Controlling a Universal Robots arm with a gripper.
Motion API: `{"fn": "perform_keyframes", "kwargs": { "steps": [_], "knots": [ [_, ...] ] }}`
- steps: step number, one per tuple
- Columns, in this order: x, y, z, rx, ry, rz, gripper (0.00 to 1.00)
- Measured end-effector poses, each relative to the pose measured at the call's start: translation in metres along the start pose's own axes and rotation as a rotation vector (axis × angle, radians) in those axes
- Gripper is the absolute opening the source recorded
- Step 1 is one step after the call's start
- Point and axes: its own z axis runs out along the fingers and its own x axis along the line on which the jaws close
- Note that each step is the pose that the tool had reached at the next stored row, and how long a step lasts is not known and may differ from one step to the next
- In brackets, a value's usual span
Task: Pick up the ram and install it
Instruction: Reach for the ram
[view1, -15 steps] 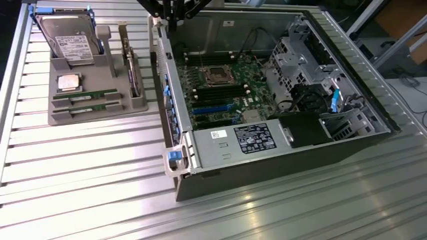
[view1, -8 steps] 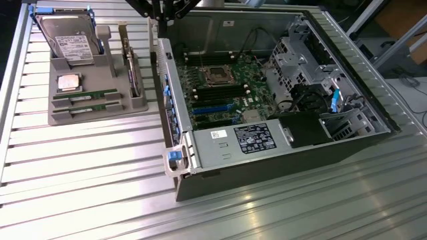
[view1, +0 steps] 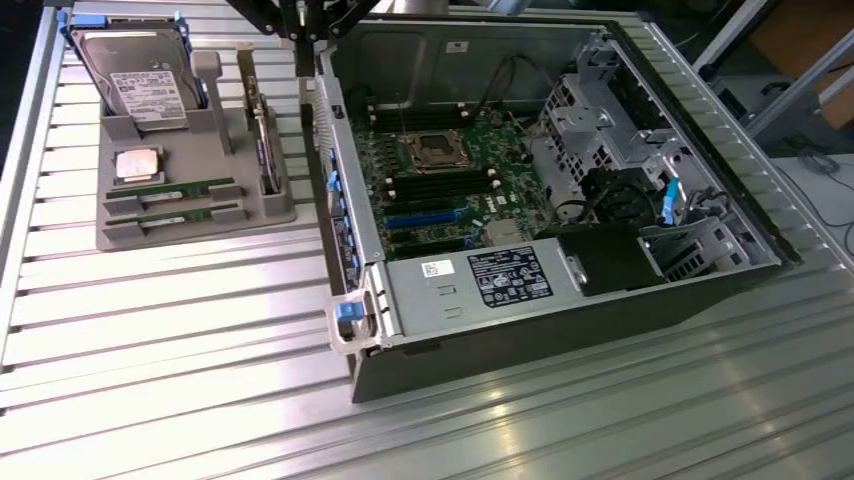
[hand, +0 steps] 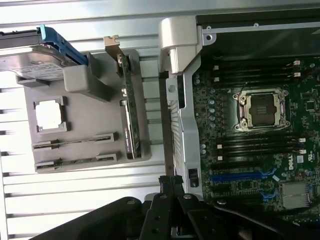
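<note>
Grey plastic forms the tray (view1: 127, 235) that sits on the slatted bench (view1: 200, 350), toward the bench edge at the exterior view's left. Its moulded slots seem meant to keep each part in a fixed, known pose. A hard drive (view1: 140, 75) is propped up at one end, a processor (view1: 138, 165) lies flat, and a wider card (view1: 267, 140) stands on edge along the side nearest the computer case (view1: 534, 335). A first ram stick (view1: 174, 188) stands on its long edge just beside the processor, and a second ram stick (view1: 174, 215) stands parallel to it, nearer the tray's rim. Set like this, each stick offers a thin upper edge for pinching from above, I judge. Which of the two the task means cannot be told. The case lies on its side with the cover off, so the motherboard (view1: 441, 190) faces upward and its black memory slots (view1: 434, 183) look reachable from overhead. The hand (view1: 307, 30) is clenched on nothing and hangs high over the strip between tray and case wall, by the card's bracket end. Both sticks sit in their slots well apart from it, across the tray, and neither is touched.
</note>
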Motion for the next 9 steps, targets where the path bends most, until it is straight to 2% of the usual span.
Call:
{"fn": "perform_keyframes", "kwargs": {
  "steps": [9],
  "knots": [
    [0.022, -0.0016, -0.0006, 0.0, -0.0002, 0.0, 0.11]
  ]
}}
